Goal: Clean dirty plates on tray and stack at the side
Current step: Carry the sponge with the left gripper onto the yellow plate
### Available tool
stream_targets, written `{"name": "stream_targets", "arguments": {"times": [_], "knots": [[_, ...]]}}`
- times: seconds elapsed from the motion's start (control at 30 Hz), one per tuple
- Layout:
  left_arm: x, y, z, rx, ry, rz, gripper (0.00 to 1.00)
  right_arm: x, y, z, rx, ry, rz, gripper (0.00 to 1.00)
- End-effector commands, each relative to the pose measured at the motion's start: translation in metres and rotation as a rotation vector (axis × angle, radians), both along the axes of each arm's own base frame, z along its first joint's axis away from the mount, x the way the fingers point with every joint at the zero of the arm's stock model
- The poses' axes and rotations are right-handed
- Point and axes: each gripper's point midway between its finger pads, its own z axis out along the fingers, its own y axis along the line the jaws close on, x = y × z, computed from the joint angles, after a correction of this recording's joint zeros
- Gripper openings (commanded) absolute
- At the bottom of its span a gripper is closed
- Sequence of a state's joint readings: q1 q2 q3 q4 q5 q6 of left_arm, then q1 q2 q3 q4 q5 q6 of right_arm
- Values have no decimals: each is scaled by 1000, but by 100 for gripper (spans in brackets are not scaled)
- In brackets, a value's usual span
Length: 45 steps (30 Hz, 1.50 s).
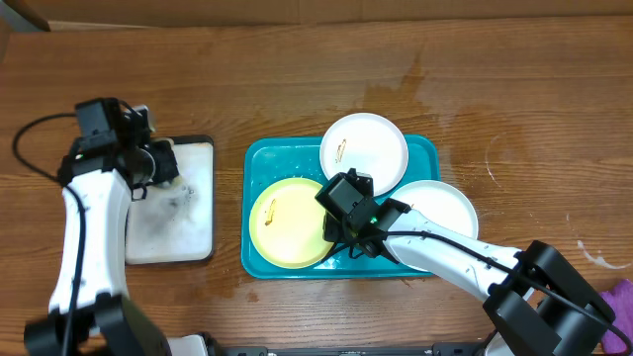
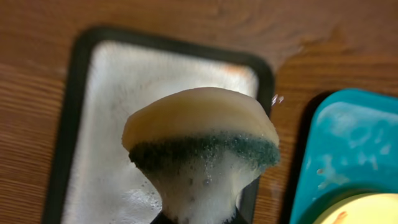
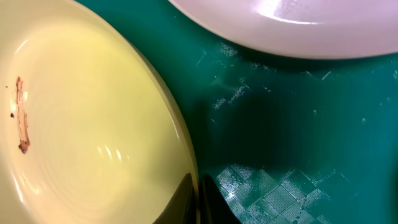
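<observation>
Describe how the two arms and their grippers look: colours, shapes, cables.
The left arm and right arm have long white links between bulky black joints. The left gripper and right gripper are black and boxy. Thin black cables run along both arms.

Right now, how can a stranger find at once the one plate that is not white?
Look at the teal tray in the middle of the wooden table. The yellow-green plate lies in its left half, gripped at its rim by the right end effector. The other two plates are white.
</observation>
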State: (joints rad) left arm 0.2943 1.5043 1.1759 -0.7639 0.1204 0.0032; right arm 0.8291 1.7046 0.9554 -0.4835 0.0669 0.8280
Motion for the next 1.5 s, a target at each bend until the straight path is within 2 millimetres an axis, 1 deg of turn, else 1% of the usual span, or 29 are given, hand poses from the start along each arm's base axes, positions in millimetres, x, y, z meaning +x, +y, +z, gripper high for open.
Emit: {"name": "stream_targets", "arguments": {"times": [0.0, 0.07, 0.13, 0.17, 0.2, 0.3, 0.33, 0.4, 0.53, 0.67, 0.8, 0.9, 0.93, 1.0, 1.03, 1.17, 1.3, 1.47], "knots": [[1, -4, 29, 25, -76, -33, 4, 10, 10, 20, 22, -65, 67, 4], [0, -5, 32, 38, -83, -51, 4, 9, 9, 19, 18, -60, 67, 4], [-2, -3, 32, 52, -76, -55, 4, 8, 9, 19, 20, -58, 70, 4], [-2, -3, 32, 58, -74, -66, 4, 8, 9, 19, 19, -59, 72, 6], [-1, -3, 32, 71, -78, -85, 4, 8, 9, 19, 19, -59, 72, 17], [1, -2, 35, 82, -85, -101, 4, 8, 9, 19, 19, -58, 72, 33], [2, -2, 36, 82, -87, -102, 4, 8, 9, 19, 19, -59, 72, 37], [1, -3, 36, 83, -85, -109, 4, 8, 9, 19, 19, -58, 71, 39], [-3, -4, 33, 79, -65, -115, 4, 7, 8, 17, 15, -49, 63, 35], [-5, -5, 28, 75, -43, -124, 4, 3, 5, 12, 16, -13, 18, 31], [-4, -5, 22, 69, -25, -124, 4, -3, 8, 7, 29, 21, 29, 30], [-4, -5, 18, 63, -10, -127, 4, -4, 7, 6, 29, 32, 8, 29], [-4, -6, 16, 61, -7, -136, 4, -4, 7, 6, 31, 34, 3, 24], [-2, -12, 14, 49, -8, -174, 4, -4, 7, 6, 31, 35, 0, 8], [-1, -17, 13, 40, -11, -196, 4, -4, 7, 6, 31, 35, 0, 4], [3, -32, 10, 40, -11, -276, 4, -6, 4, 2, 30, 60, -46, 4], [5, -48, 9, 84, -1, -340, 4, -6, 5, 1, 29, 61, -46, 4], [5, -83, 7, 68, 6, -425, 4, -6, 5, 2, 30, 60, -46, 4]]}}
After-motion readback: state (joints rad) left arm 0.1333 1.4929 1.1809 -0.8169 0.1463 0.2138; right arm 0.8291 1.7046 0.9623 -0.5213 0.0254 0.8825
